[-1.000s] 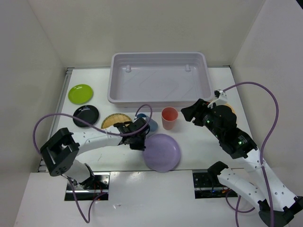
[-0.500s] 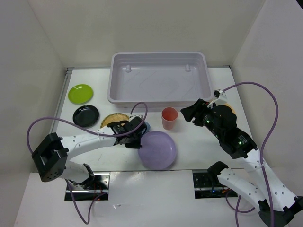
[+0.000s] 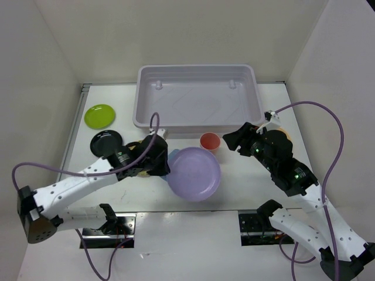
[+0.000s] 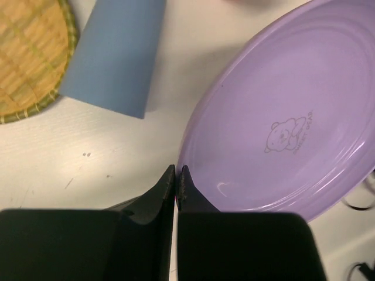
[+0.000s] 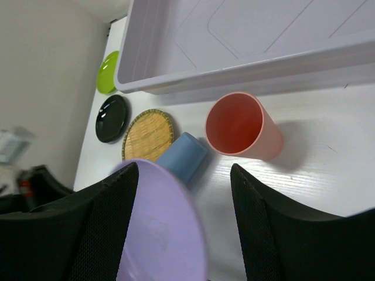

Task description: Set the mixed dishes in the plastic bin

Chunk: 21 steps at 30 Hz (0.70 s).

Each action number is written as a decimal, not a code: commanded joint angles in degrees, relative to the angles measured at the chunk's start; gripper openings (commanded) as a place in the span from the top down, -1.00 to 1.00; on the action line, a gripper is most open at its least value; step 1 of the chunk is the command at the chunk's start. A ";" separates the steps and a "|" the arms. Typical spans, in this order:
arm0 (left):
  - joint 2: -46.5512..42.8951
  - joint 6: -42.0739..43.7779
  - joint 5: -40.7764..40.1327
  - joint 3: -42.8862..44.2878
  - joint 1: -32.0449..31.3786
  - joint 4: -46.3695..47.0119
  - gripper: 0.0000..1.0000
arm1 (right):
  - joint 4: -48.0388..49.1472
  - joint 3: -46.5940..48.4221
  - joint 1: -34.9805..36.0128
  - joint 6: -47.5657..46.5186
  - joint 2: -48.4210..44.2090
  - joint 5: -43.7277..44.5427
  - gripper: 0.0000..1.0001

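Note:
My left gripper is shut on the left rim of the lavender plate, which hangs tilted above the table, in front of the plastic bin. Under it lies the blue cup on its side, beside the woven tan plate. The salmon-red cup stands upright near the bin's front wall. My right gripper hovers open and empty to the right of that cup.
A black plate and a lime green plate sit at the left of the table. A sliver of orange-yellow plate shows behind my right arm. White walls close in both sides.
My left arm has raised the lavender plate off the table and carried it a little toward the bin, tilting it. The right arm has not moved.

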 commanded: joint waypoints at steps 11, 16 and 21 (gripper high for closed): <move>-2.70 7.22 -7.42 15.63 10.53 0.89 1.00 | 4.67 1.86 0.35 -0.24 1.10 -0.24 -0.39; 14.16 11.11 -3.74 32.03 20.80 5.20 1.00 | 5.47 1.33 0.35 1.25 -0.12 6.86 -0.39; 29.27 12.25 5.30 43.39 31.80 8.90 1.00 | 4.85 0.81 -4.65 2.48 -1.98 7.77 -0.39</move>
